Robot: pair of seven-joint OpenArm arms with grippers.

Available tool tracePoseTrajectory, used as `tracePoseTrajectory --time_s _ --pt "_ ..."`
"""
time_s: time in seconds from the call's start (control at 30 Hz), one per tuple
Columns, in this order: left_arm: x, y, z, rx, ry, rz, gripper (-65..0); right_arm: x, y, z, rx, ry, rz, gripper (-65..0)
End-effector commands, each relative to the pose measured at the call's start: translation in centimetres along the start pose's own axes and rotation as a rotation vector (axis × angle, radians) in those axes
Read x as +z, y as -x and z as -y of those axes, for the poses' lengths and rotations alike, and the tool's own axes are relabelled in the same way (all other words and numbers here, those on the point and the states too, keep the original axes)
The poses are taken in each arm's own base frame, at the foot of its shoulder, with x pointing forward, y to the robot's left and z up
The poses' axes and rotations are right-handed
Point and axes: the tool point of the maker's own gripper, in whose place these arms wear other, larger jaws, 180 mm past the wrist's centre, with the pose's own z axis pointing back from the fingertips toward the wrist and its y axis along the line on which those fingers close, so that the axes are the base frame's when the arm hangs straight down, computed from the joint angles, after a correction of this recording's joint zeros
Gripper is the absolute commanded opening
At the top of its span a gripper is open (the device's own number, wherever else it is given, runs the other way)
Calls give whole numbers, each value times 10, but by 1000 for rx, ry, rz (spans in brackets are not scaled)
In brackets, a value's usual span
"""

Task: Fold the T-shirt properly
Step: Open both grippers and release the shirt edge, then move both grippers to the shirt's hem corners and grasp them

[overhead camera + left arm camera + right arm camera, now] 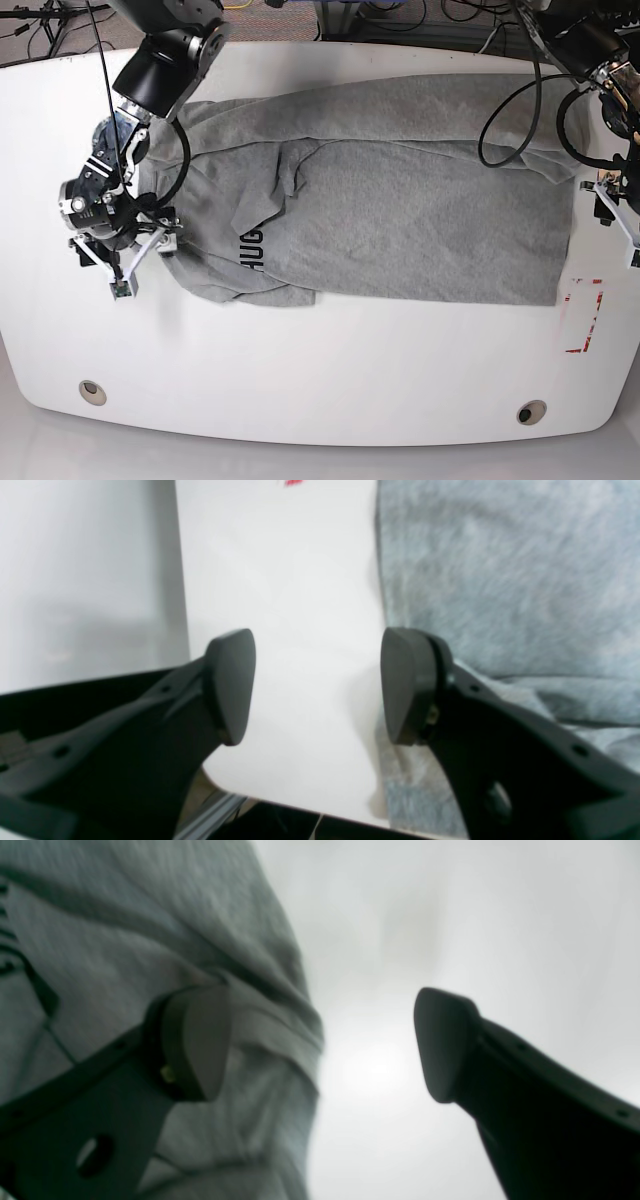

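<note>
At nine and three o'clock, right gripper (140, 240) and left gripper (615, 215) hang spread, empty, flanking the T-shirt (400, 200); next, pinch both ends.

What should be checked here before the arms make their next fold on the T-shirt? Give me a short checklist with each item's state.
1. Left gripper open with nothing between its jaws: ok.
2. Right gripper open and holding nothing: ok.
3. Left gripper at the edge of the T-shirt: ok; one pad is over cloth, the other over bare table.
4. Right gripper at the opposite edge: ok; one finger over a folded hem.
5. T-shirt flat: not ok; its lettered end is bunched and creased.
6. Fabric touching either pad: cannot tell.
</note>
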Motion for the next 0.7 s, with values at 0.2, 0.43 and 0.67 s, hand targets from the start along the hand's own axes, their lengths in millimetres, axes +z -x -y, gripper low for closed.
tracePoseTrajectory --time_s 0.2,0.43,0.67 --pt "-1 -3 -8 4 -6 9 -278 -27 -20 -8 -118 -82 119 -111" --pt "-2 1 -6 1 -3 -1 -278 -44 -9 -13 -175 -123 140 -111" --pt "-2 1 -5 -1 0 -2 -278 -60 7 -20 -211 -165 140 -111"
